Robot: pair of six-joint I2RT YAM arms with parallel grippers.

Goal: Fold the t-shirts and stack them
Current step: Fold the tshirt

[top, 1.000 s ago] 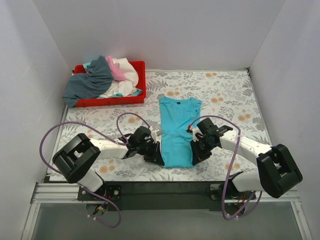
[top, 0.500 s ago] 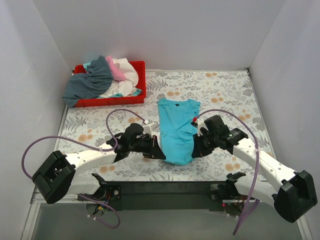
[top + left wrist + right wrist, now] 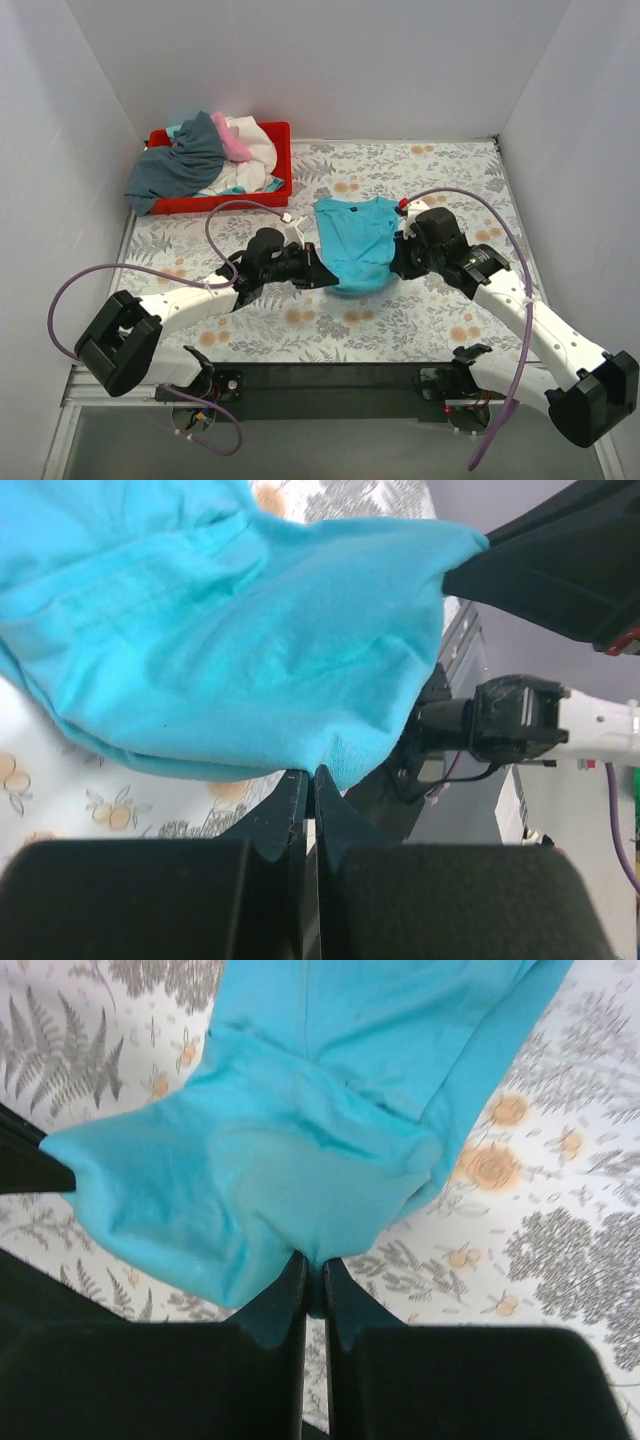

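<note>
From above, the turquoise t-shirt (image 3: 355, 240) lies mid-table (image 3: 450, 180), long axis running away from the arms and collar toward the far wall. The left gripper (image 3: 318, 276) and right gripper (image 3: 400, 262) hold its near hem raised. In the left wrist view, the jaws are pinched tight on one hem corner. In the right wrist view, the jaws are likewise clamped on the other, with cloth sagging between them.

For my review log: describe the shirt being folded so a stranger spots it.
On the floral table, look centre, right of the red tray. The turquoise t-shirt lies there, near hem pinched by left fingers and right fingers; other clothes sit heaped in the tray.
</note>
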